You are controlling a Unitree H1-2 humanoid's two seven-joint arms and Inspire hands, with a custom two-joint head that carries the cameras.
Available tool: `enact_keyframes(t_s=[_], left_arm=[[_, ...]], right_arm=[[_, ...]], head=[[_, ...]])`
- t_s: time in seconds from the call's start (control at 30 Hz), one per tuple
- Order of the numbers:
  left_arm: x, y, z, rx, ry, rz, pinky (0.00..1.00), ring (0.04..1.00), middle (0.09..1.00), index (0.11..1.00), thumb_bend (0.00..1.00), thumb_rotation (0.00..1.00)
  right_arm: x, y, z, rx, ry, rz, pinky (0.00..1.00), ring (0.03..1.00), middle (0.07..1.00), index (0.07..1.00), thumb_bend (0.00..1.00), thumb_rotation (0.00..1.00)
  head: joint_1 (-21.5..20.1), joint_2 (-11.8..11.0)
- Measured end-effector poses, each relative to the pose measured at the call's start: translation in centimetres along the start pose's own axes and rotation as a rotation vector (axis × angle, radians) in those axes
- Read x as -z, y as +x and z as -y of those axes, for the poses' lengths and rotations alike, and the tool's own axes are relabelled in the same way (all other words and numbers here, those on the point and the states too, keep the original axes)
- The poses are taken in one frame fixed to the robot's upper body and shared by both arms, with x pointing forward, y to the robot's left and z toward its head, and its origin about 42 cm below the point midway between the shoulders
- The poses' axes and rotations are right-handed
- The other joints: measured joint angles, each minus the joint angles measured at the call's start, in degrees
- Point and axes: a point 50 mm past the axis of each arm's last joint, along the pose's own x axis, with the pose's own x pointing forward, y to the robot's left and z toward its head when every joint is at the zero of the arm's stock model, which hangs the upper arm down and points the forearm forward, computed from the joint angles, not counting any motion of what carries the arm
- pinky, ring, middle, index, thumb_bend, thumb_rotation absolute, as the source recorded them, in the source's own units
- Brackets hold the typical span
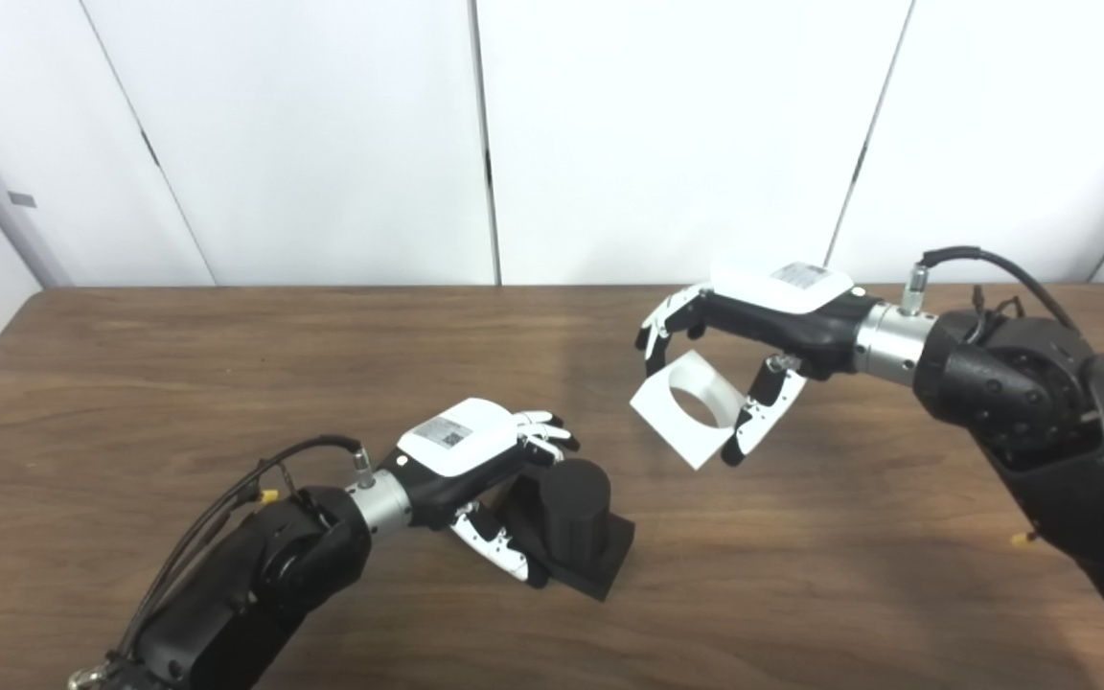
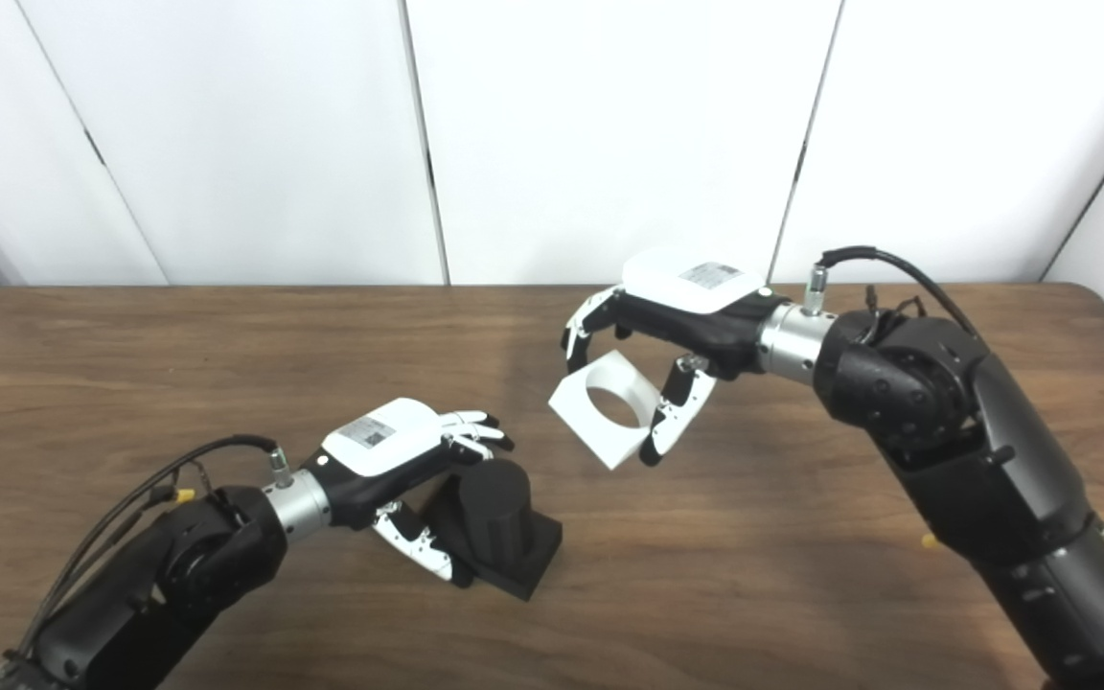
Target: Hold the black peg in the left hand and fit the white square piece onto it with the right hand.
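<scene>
The black peg (image 1: 573,513), a short cylinder on a square base, rests tilted on the table at lower centre. My left hand (image 1: 475,458) is shut on it, fingers behind the cylinder and thumb against the base's near edge. The white square piece (image 1: 688,409), with a round hole through it, hangs tilted in the air up and to the right of the peg. My right hand (image 1: 753,335) is shut on it, fingers on its upper left edge and thumb on its right edge. A clear gap separates the piece from the peg.
The brown wooden table (image 1: 226,383) spreads under both arms. White wall panels stand behind its far edge. My right forearm (image 1: 1022,402) reaches in over the table's right side.
</scene>
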Motion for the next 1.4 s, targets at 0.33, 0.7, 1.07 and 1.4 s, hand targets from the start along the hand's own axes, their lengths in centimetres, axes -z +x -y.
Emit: enact_keyframes(t_s=[0.33,0.7,1.07,1.4], left_arm=[[-0.1,0.2,-0.1,-0.001,-0.003,-0.006,0.80,0.926,0.863,0.487,0.52,0.07],[-0.1,0.3,-0.1,0.000,-0.003,-0.008,0.81,0.928,0.861,0.487,0.52,0.07],[-0.1,0.3,-0.1,0.002,-0.004,-0.008,0.79,0.924,0.857,0.487,0.52,0.07],[-0.2,0.4,-0.2,0.003,-0.003,-0.010,0.78,0.929,0.864,0.487,0.52,0.07]], right_arm=[[-0.9,0.9,-0.6,-0.015,0.018,0.035,0.67,0.791,0.761,0.478,0.52,0.13],[-2.9,2.2,-1.4,-0.027,0.032,0.092,0.67,0.788,0.761,0.477,0.52,0.13],[-4.1,3.2,-2.2,-0.039,0.043,0.129,0.68,0.790,0.765,0.477,0.53,0.13],[-5.0,4.4,-3.0,-0.052,0.051,0.151,0.69,0.786,0.765,0.478,0.53,0.13]], head=[[0.3,0.2],[0.4,0.5],[1.0,0.7],[1.6,1.0]])
